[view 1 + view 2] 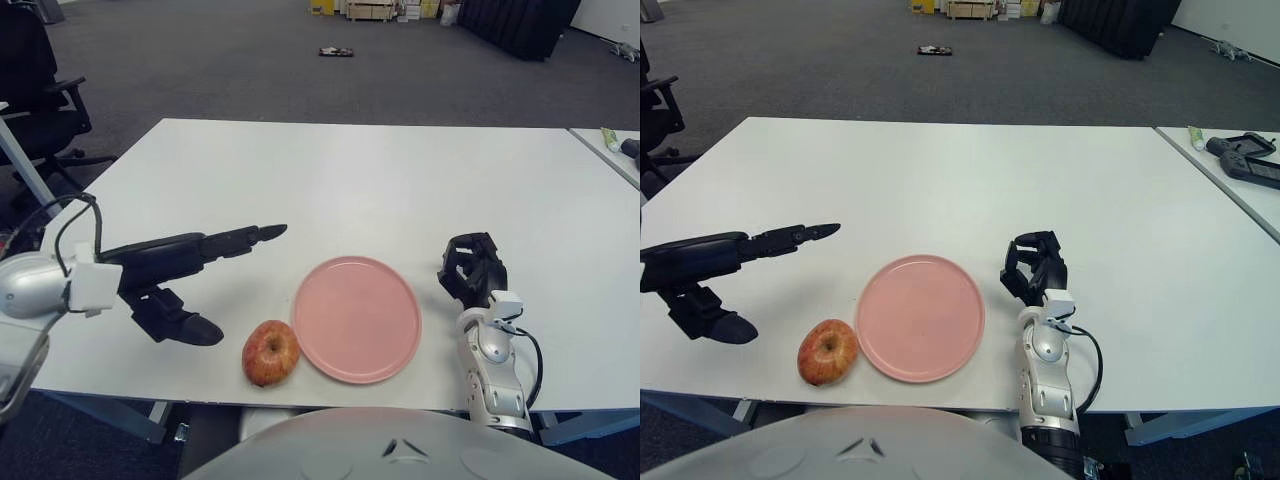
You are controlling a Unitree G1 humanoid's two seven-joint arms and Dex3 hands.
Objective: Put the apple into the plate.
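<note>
The left hand [185,280] reaches in from the left edge with its black fingers [245,238] stretched out straight and spread apart from the thumb below them, holding nothing. It hovers well above the white worktop [340,180], just left of the apple. The fingertips point toward the plate, but are apart from it.

The apple [270,353], red with yellow patches, sits on the worktop near the front edge, just beside the left rim of the plate. Whether the two touch cannot be told. The pink plate [356,318] lies flat and round, with nothing on it.

To the right of the plate, the right hand [472,268] shows with its black fingers curled inward, gripping nothing. Its silver forearm runs down toward the front edge of the worktop, with a black cable looping beside it.

No brand names, labels or readable writing can be made out on any of these things.

The worktop is a plain matte white rectangle. A second white table [1230,175] stands close at the right, carrying a dark game controller [1246,155] and a small pale tube. Beyond lies dark grey carpet [300,80], with a small dark object on the floor far back. A black office chair [35,95] stands at the left. Boxes and dark bulky shapes line the far end of the room.
</note>
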